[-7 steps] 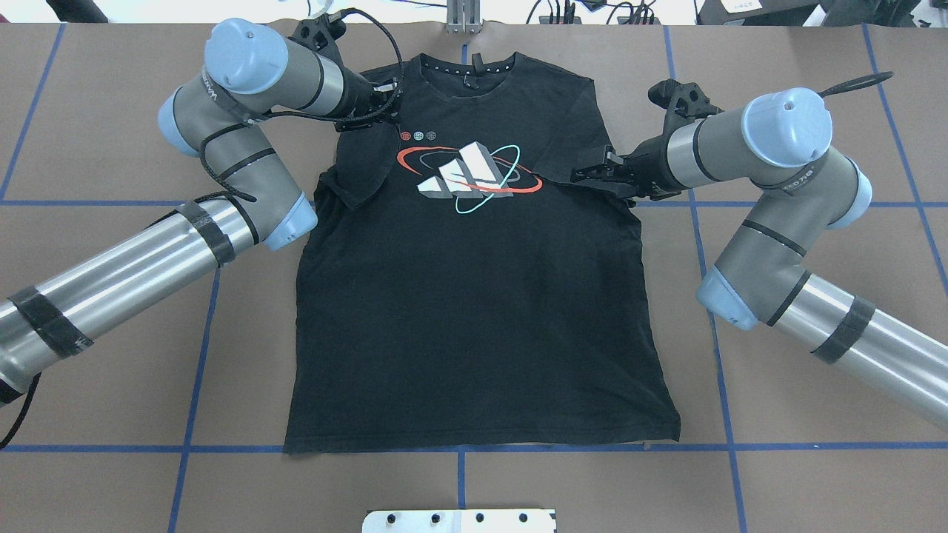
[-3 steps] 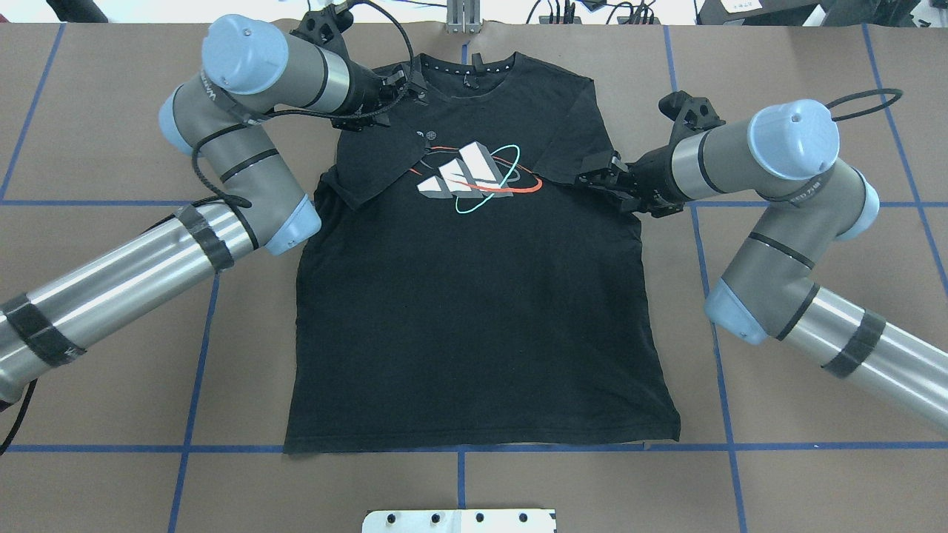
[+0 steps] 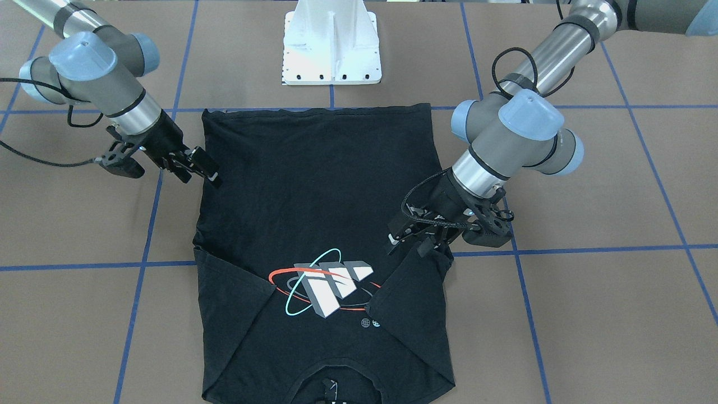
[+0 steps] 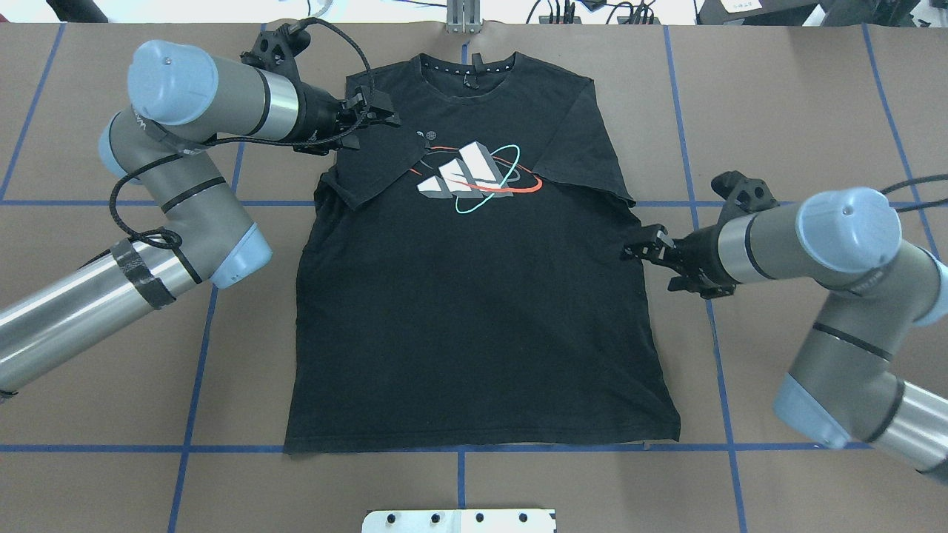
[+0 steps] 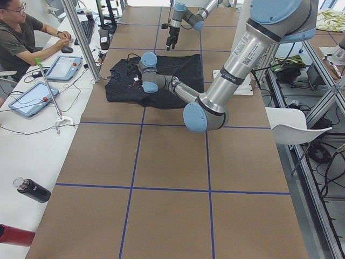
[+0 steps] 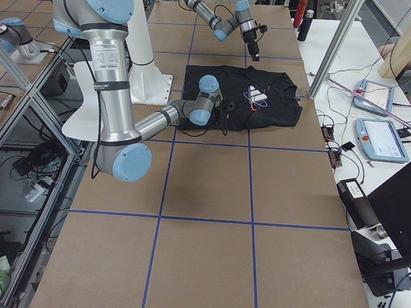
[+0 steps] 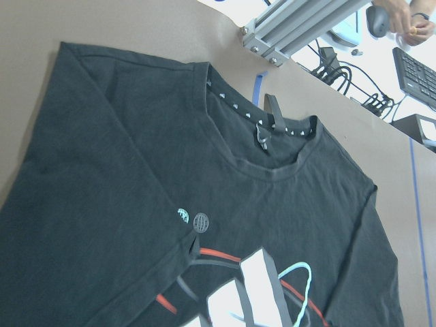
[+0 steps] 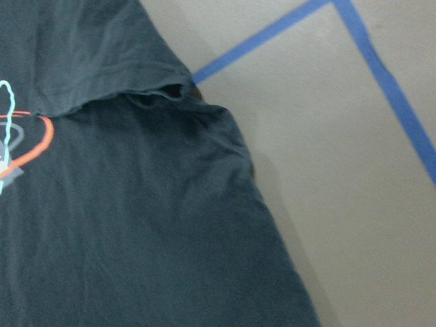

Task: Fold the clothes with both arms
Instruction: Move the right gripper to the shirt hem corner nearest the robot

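On the table (image 4: 778, 89), flat black T-shirt (image 4: 474, 311)

right gripper (image 4: 638, 249) moved off sleeve (image 4: 585, 166) toward robot | left gripper (image 4: 379, 112) drew back

Flat in the middle of the table (image 4: 778, 96): a shirt (image 4: 474, 311), neck end far from the robot, bottom end near the stand (image 3: 332, 50). Both sleeves (image 4: 370, 166) folded in over the chest. Left gripper (image 4: 381, 115) over the left shoulder. Right gripper (image 4: 641, 248) at the right side edge, below the sleeve.
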Robot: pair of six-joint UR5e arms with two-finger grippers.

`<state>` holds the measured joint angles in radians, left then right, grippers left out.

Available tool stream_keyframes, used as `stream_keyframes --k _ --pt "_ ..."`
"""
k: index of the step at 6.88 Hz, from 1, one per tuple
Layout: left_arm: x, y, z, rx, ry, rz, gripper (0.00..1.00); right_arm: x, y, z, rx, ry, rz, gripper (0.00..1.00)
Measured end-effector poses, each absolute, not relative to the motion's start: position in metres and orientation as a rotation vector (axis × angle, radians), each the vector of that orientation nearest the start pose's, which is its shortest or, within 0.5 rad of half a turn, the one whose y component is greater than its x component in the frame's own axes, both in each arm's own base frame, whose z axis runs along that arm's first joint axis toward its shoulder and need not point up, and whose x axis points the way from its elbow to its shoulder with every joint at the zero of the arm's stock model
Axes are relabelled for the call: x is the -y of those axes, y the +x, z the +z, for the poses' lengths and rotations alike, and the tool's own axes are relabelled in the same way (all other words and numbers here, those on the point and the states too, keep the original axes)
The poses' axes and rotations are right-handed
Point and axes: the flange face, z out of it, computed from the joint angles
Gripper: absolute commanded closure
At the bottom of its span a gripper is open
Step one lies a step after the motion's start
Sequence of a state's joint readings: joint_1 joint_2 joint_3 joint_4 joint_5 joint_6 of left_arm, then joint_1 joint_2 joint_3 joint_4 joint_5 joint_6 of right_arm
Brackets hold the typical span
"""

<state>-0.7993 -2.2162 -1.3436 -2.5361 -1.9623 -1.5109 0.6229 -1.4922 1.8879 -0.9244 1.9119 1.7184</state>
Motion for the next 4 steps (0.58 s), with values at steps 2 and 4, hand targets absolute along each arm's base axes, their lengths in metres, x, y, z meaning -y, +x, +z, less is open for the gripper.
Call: stream_keyframes --k 2,4 --pt "0.582 0.432 0.261 -1.384 0.285 -0.349 0.12 0.307 -0.373 0.412 1.013 -0.086 0.604 0.10" --pt "0.583 0.433 0.261 -1.380 0.309 -0.367 0.11 0.252 -0.401 0.422 0.981 -0.092 0.633 0.15"
